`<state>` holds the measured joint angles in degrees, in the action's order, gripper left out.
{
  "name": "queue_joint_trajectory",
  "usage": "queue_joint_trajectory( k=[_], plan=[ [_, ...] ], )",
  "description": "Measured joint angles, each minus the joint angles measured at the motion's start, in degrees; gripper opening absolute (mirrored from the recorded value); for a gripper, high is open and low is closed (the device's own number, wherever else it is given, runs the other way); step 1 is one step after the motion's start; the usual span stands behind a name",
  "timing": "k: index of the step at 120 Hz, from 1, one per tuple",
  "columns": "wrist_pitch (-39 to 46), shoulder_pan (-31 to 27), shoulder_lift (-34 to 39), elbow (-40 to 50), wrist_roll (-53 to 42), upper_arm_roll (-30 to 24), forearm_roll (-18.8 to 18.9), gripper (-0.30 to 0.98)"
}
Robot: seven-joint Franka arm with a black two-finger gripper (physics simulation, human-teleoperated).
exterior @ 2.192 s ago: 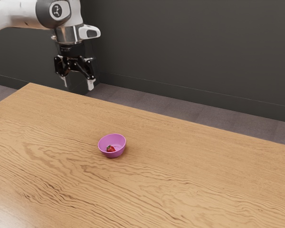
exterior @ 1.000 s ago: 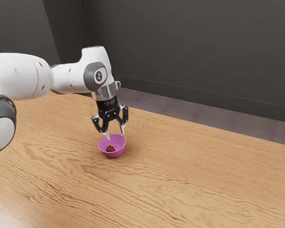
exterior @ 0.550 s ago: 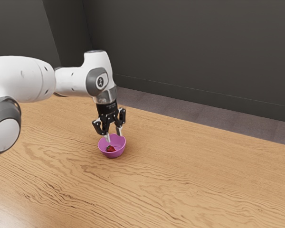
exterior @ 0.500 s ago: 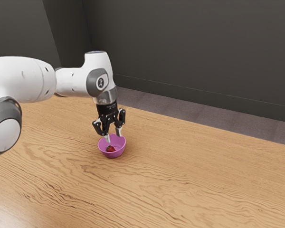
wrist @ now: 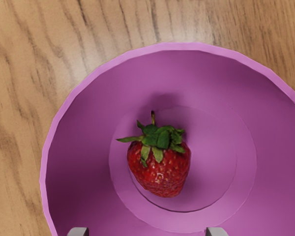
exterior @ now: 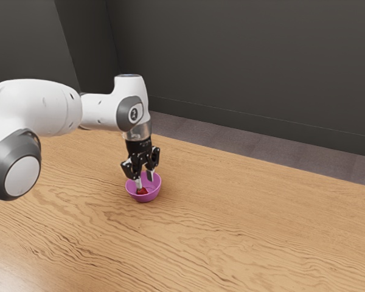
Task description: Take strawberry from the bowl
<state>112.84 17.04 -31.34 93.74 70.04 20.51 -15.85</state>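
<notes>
My gripper (exterior: 144,181) points down into the pink-purple bowl (exterior: 147,198) in the exterior view, its fingers open and spread apart. The red strawberry (exterior: 142,191) lies at the bottom of that bowl, close to the nearer fingertip in that view; contact cannot be made out. Seen from the wrist, the strawberry (wrist: 162,169) with its green leaves rests on the floor of the bowl (wrist: 187,47). Both tips of the gripper (wrist: 147,232) appear at the picture's edge, wide apart, with bowl surface between them.
The bowl stands on a wood-grained table (exterior: 249,225). A dark wall (exterior: 243,67) rises beyond the table's far edge, with a strip of grey-purple floor (exterior: 231,141) between. The white arm reaches over the table from the exterior view's left.
From above the table's far left corner my hand has come over the bowl and then lowered, so the fingertips are now inside it. Bowl and strawberry have not visibly moved.
</notes>
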Motion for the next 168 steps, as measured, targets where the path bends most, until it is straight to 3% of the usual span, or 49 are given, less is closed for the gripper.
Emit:
queue_joint_trajectory(
  k=[120, 168],
  plan=[
    [0.4, -2.2, -6.58, -2.99, -0.98, -0.21, -0.49, 0.24],
    [-2.7, -2.44, -6.44, -6.68, -1.79, -0.08, -0.03, 0.07]
  ],
)
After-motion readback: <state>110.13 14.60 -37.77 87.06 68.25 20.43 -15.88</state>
